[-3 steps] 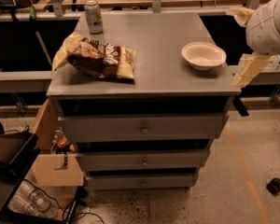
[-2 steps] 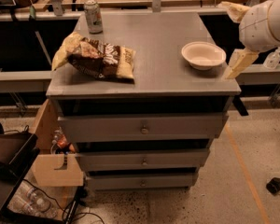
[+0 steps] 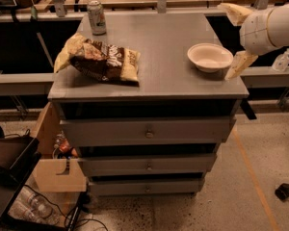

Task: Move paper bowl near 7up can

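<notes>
Paper bowl (image 3: 209,57) rests just beside the hand (image 3: 225,41), fingers spread apart.

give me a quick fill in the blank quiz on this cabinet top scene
1. The round off-white paper bowl sits near the ___ edge of the grey cabinet top.
2. The silver-green aluminium 7up can stands ___, not tipped.
3. The pale pincer, just right of the bowl, is ___ and holds nothing.
Missing words: right; upright; open
</notes>
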